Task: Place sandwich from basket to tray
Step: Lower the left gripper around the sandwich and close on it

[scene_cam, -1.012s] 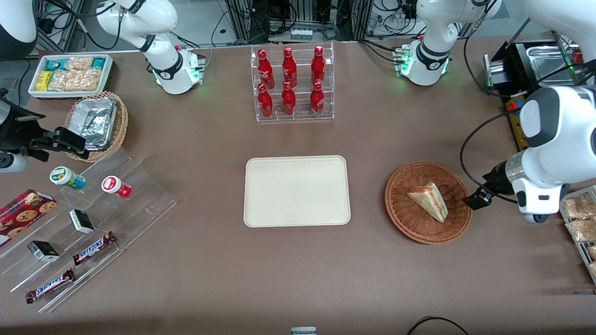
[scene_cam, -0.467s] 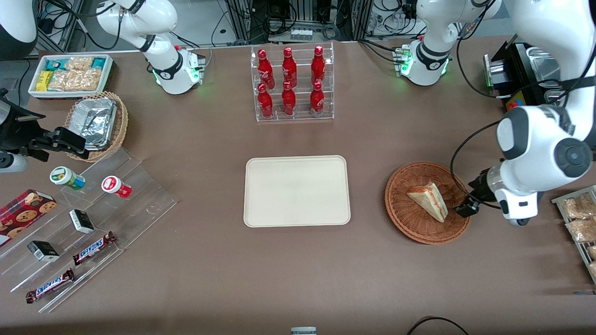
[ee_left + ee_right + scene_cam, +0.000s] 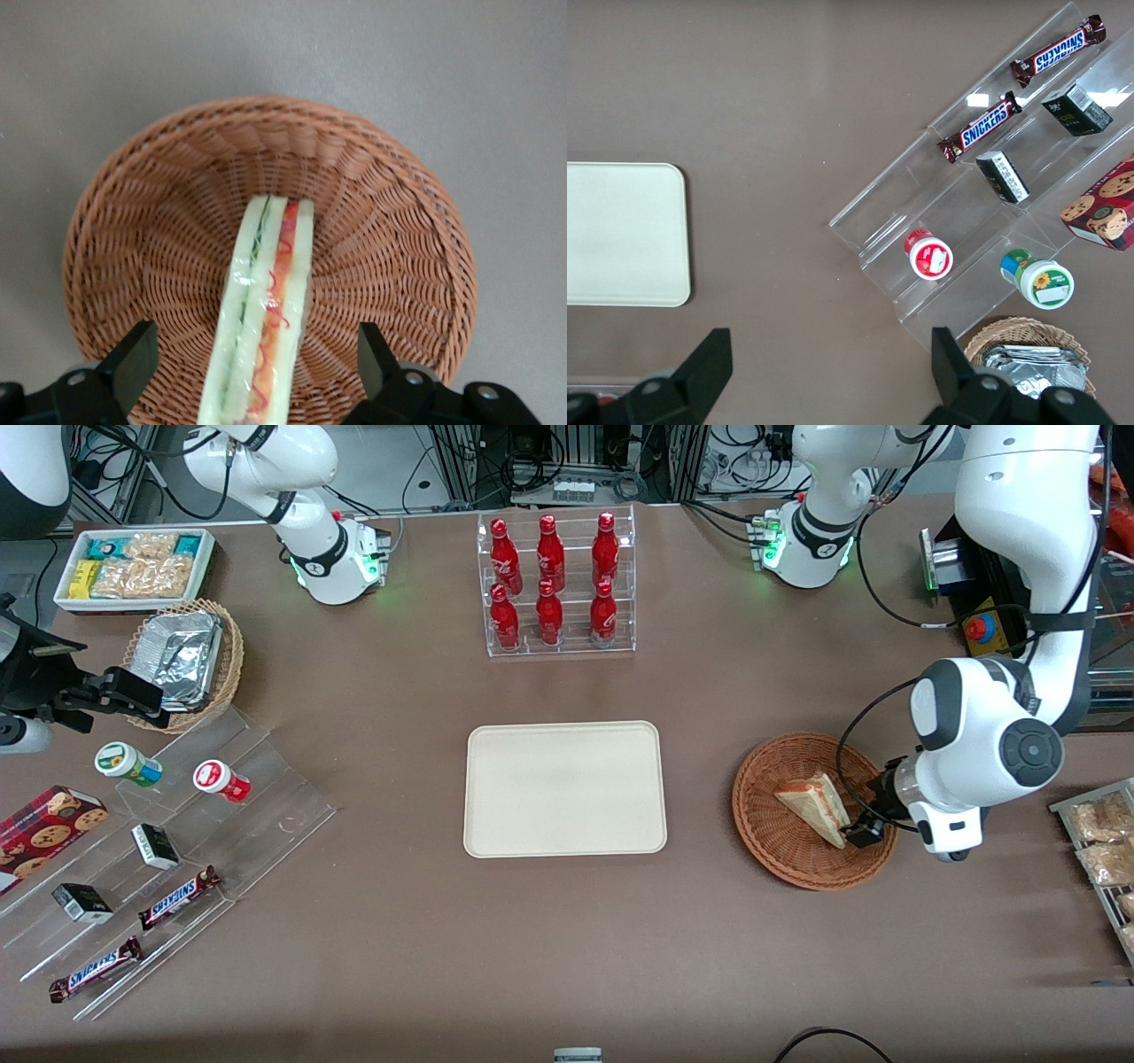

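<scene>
The sandwich [image 3: 817, 804], a plastic-wrapped cream wedge with red and green filling on its cut edge [image 3: 266, 301], lies in the round reddish-brown wicker basket [image 3: 771, 841]. My left gripper [image 3: 858, 831] hovers at the basket's rim on the working arm's side, right beside the wedge's narrow end. In the left wrist view the gripper [image 3: 252, 376] is open, one dark finger [image 3: 133, 359] on each side of the sandwich with clear gaps to it, nothing held. The cream-white tray [image 3: 564, 788] lies flat at mid table, toward the parked arm's end from the basket.
An acrylic rack of red bottles [image 3: 555, 584] stands farther from the front camera than the tray. Bagged pale snacks [image 3: 1099, 841] sit at the working arm's table edge. An acrylic step shelf with snack items [image 3: 168, 850] and a foil-filled wicker basket [image 3: 186, 660] lie toward the parked arm's end.
The left arm has lowered the open gripper toward the basket, staying over the same spot at the rim beside the sandwich. The sandwich has not moved.
</scene>
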`<action>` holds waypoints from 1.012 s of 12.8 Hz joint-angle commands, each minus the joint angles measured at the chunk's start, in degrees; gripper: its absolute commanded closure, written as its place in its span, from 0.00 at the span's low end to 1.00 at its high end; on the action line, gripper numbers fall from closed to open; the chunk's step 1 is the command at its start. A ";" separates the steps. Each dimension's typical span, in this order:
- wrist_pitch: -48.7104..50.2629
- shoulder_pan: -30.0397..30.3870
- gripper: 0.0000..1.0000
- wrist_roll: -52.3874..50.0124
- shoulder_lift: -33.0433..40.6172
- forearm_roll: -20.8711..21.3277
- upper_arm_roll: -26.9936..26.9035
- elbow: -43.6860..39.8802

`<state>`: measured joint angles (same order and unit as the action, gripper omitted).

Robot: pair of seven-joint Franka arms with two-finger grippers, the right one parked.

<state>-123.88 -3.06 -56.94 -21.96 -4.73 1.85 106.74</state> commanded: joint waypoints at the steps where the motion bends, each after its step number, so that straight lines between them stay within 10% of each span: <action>1: -0.31 -2.99 0.01 -4.31 1.56 -0.80 -0.36 1.71; 13: -1.28 -3.97 0.01 -2.04 5.52 0.25 -0.44 8.56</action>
<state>-123.99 -6.84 -59.67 -20.34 -4.68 1.68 111.24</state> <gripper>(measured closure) 0.009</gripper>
